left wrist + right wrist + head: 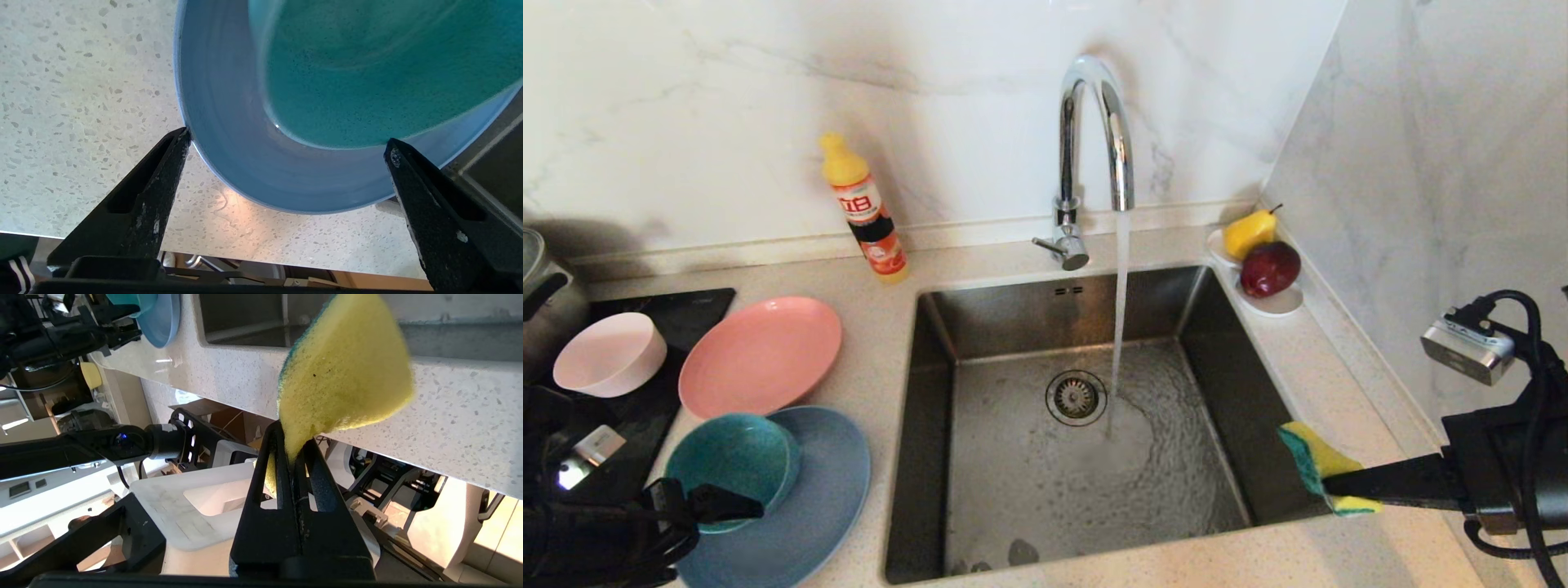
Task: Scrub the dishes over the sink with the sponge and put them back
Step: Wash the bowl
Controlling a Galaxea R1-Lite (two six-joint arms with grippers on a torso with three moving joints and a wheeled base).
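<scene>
The teal bowl [735, 457] sits in the light blue plate [825, 498] on the counter left of the sink [1217, 343]. Behind them are the salmon-pink plate [760, 355] and the pale pink bowl [609, 353]. My left gripper [727, 510] is open at the blue plate's near-left rim. In the left wrist view the gripper [288, 136] spans the blue plate [229, 122] and teal bowl [367, 69], gripping nothing. My right gripper [1327, 487] is shut on the yellow sponge [1319, 461] above the sink's right edge. The right wrist view shows the sponge [347, 367] pinched in the gripper [292, 437].
Water runs from the chrome tap [1086, 122] into the basin beside the drain [1076, 398]. A detergent bottle [866, 212] stands at the back wall. A white saucer [1278, 304] with a pear and a red fruit sits right of the sink. A steel pot [543, 302] and a black cooktop [686, 314] are at far left.
</scene>
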